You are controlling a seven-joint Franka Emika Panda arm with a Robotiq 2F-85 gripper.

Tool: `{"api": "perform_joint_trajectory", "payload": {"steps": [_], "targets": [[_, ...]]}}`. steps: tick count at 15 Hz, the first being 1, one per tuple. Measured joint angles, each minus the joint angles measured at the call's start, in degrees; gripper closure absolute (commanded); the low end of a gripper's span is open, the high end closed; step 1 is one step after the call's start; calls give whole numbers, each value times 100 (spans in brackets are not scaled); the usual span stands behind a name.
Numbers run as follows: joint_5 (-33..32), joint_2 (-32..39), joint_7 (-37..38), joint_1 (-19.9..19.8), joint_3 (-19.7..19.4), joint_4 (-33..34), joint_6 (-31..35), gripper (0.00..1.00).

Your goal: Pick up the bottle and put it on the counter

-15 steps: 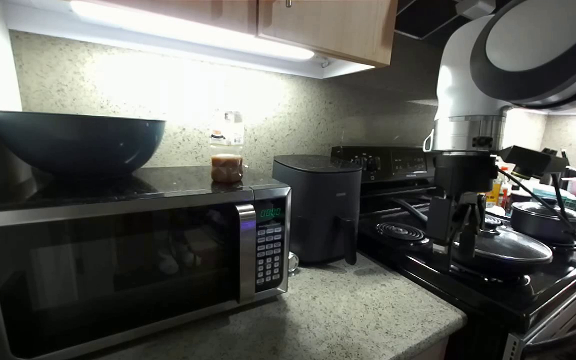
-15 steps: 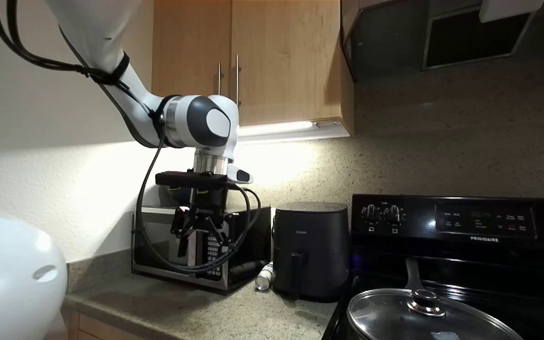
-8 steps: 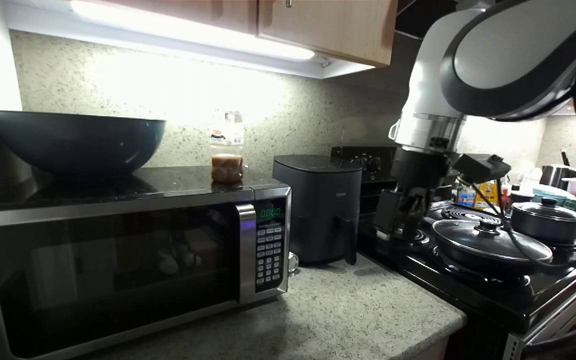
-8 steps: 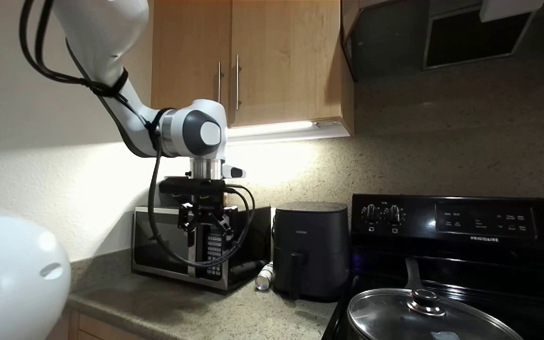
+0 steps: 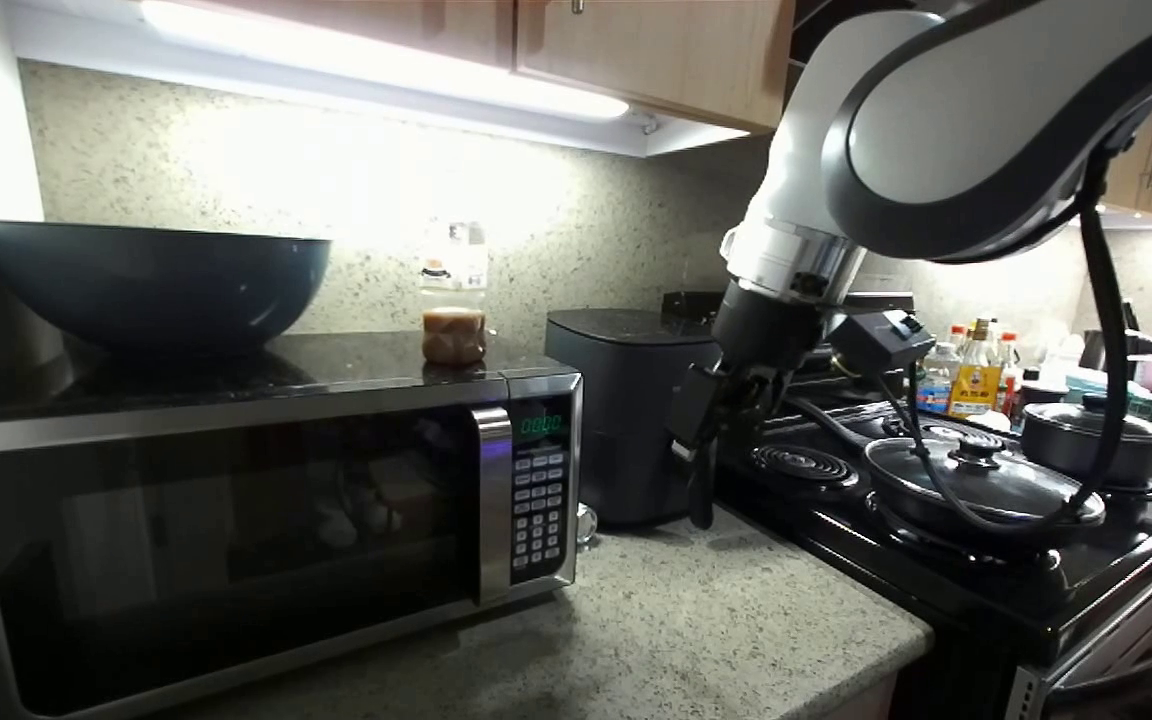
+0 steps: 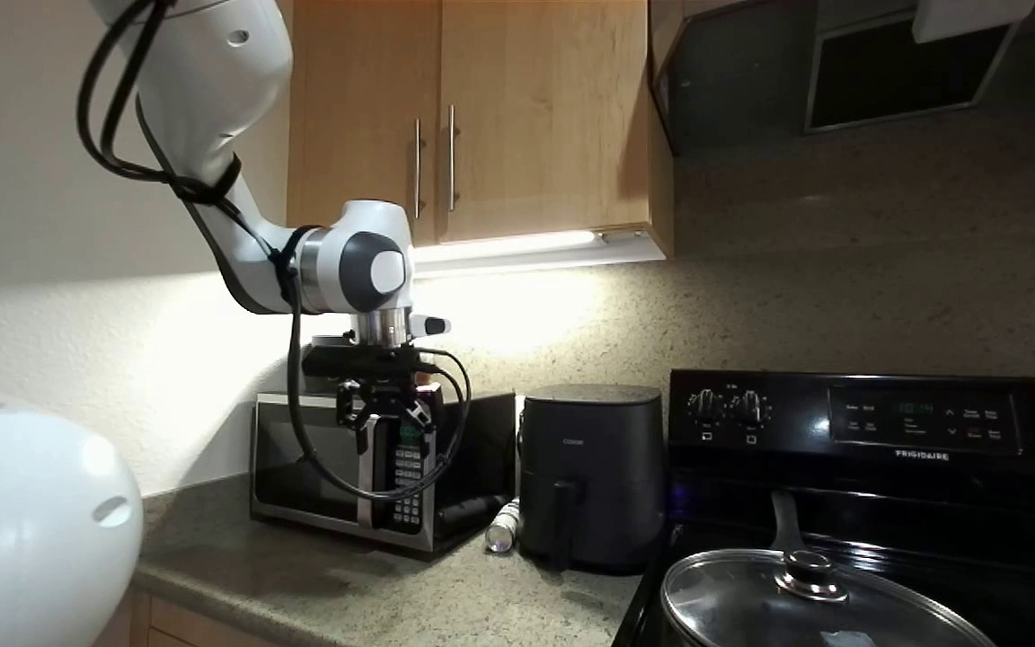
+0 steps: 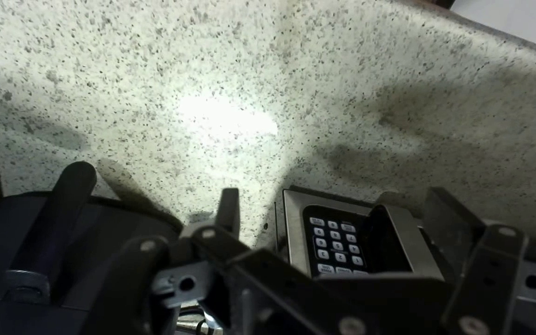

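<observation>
The bottle [image 5: 454,335], clear with brown liquid, stands upright on top of the microwave near its right end in an exterior view. Its upper part is washed out by the light. It is mostly hidden behind the arm in an exterior view and does not show in the wrist view. My gripper [image 5: 716,428] is open and empty, tilted, in front of the air fryer and lower than the bottle, well apart from it. It also shows in an exterior view [image 6: 394,433] before the microwave. In the wrist view the spread fingers [image 7: 333,197] frame the keypad. The speckled counter [image 5: 726,610] lies below.
The microwave [image 5: 236,560] carries a large dark bowl [image 5: 156,290]. A black air fryer [image 5: 626,430] stands beside it, with a small clear container [image 6: 501,530] lying between them. The stove holds lidded pans [image 5: 986,490]. A lit cabinet [image 5: 636,50] hangs above.
My gripper has moved from over the stove toward the microwave and air fryer, rising a little and tilting. The bottle has not moved.
</observation>
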Motion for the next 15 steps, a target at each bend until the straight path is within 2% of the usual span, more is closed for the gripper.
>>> {"api": "perform_joint_trajectory", "payload": {"steps": [5, 15], "targets": [[6, 14, 0, 35, 39, 53, 171, 0], [-227, 28, 26, 331, 682, 693, 863, 0]]}}
